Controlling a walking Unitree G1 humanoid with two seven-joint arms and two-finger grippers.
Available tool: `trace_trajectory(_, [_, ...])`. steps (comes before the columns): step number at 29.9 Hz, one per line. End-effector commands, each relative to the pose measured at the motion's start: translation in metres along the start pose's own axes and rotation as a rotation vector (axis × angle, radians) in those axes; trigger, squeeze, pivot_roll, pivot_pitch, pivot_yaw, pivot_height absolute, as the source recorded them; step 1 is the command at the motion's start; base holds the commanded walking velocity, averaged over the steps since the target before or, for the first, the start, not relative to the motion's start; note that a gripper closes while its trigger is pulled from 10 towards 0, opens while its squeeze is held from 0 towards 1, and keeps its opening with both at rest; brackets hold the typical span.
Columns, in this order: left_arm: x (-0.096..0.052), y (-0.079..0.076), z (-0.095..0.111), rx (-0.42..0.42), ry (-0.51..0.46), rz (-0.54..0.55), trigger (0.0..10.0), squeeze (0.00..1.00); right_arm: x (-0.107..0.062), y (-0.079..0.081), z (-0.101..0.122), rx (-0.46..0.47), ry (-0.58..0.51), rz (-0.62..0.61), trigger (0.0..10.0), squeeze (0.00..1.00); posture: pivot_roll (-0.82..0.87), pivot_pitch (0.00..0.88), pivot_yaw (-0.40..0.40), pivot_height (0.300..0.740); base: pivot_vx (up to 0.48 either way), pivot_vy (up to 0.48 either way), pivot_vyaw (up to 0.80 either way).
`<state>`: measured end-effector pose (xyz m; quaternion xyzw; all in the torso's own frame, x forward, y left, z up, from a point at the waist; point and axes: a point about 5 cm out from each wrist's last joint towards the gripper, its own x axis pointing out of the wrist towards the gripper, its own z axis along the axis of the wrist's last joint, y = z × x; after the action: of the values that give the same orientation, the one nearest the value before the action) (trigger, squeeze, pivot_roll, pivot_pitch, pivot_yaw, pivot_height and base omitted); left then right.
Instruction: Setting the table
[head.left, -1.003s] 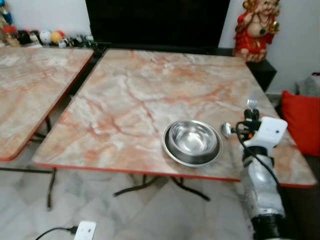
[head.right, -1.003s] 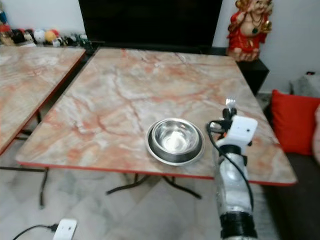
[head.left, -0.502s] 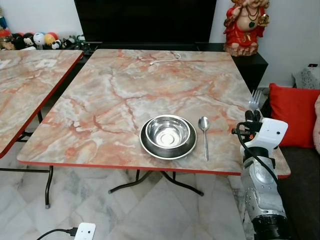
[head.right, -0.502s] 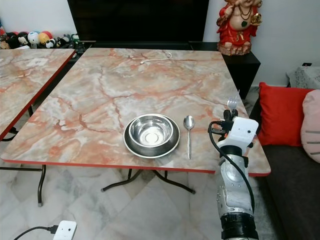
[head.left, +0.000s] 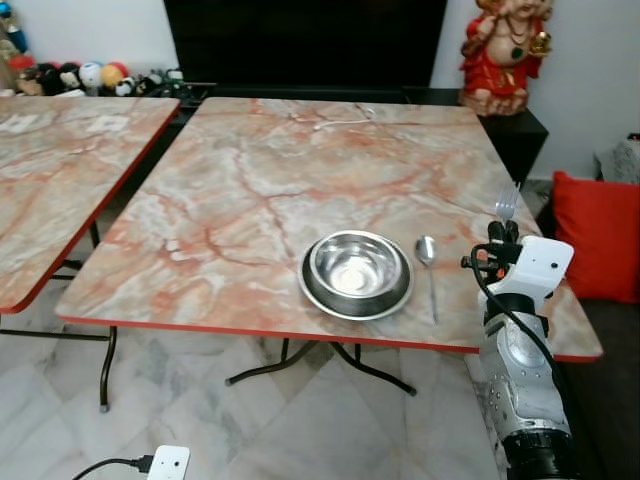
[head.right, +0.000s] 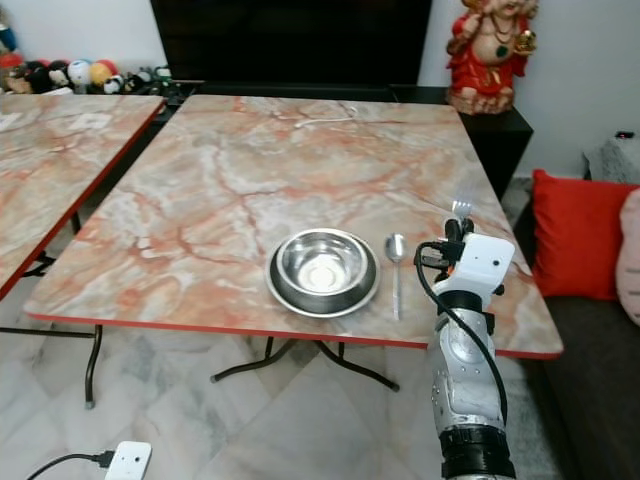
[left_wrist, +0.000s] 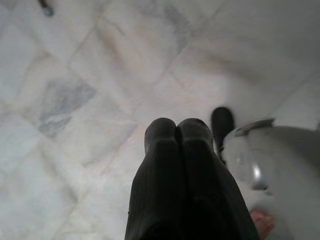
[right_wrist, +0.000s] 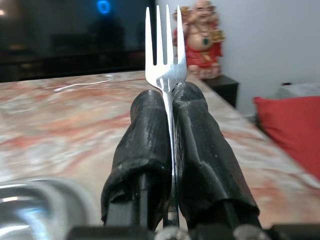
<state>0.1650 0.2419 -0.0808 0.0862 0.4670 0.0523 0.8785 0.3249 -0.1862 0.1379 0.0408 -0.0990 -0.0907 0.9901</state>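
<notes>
No text, label, brand, number or sign can be read.

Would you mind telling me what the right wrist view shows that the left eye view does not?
The right wrist view shows the fork clamped between the right gripper fingers, with its four tines distinct. The left eye view shows the spoon lying beside the plate holding a steel bowl, plus the floor. Both share the marble table, the red statue and the red cushion.
</notes>
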Motion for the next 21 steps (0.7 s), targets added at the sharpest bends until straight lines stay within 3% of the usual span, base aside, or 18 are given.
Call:
trace_trajectory(1, [-0.0005,0.0012,-0.0034,-0.003,0.016,0.003,10.0,0.00,0.0004,-0.0019,-0.0009,-0.005,0.010,-0.005,10.0,0.00,0.02,0.017,-0.007,0.740,0.000,0.000,0.00])
trace_trajectory(7, [-0.0006,0.0014,-0.0034,0.001,0.015,0.003,10.0,0.00,0.0002,-0.0015,-0.0012,-0.005,0.011,-0.004,10.0,0.00,0.02,0.018,-0.006,0.740,0.000,0.000,0.00])
trace_trajectory(21, [-0.0006,0.0020,-0.0036,0.004,0.017,0.005,10.0,0.00,-0.0002,0.0009,-0.0019,0.002,0.017,0.008,10.0,0.00,0.02,0.021,-0.004,0.740,0.346,0.000,0.00])
